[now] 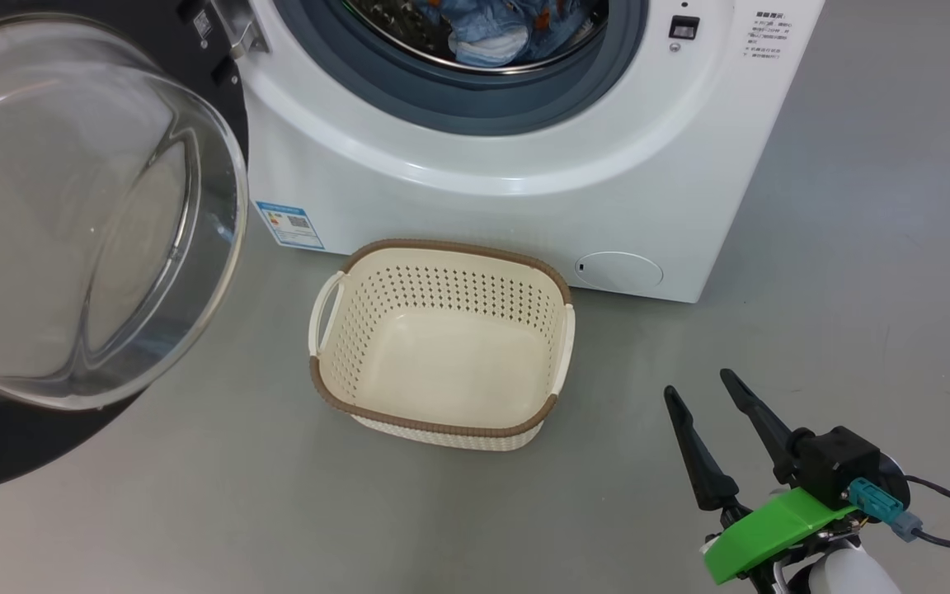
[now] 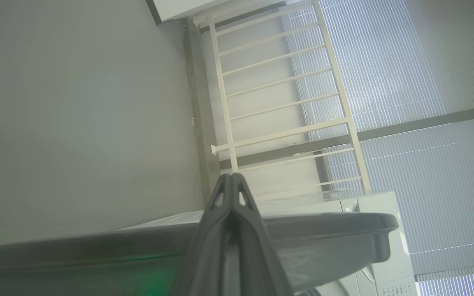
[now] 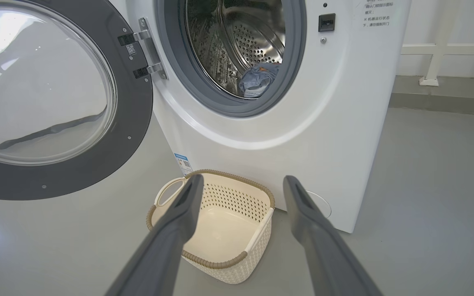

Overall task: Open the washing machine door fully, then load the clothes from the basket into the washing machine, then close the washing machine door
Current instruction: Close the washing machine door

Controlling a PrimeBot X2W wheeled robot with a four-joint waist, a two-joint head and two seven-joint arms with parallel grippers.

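The white washing machine [image 1: 524, 206] [image 3: 303, 135] stands with its door [image 1: 71, 214] [image 3: 43, 90] swung wide open to the left. The clothes [image 1: 491, 37] [image 3: 257, 80], a light blue bundle, lie inside the steel drum. The cream basket [image 1: 442, 346] [image 3: 220, 222] sits on the floor in front of the machine with nothing in it. My right gripper [image 1: 698, 384] [image 3: 241, 181] is open, low at the right of the basket, holding nothing. In the left wrist view my left gripper [image 2: 231, 176] is shut, fingers pressed together, over a grey curved edge [image 2: 323, 230].
Grey floor [image 1: 854, 289] spreads to the right of the machine. A white railing [image 2: 282, 102] and window blinds [image 2: 405, 82] stand behind the machine. A low wall base [image 3: 442, 94] runs at the right behind it.
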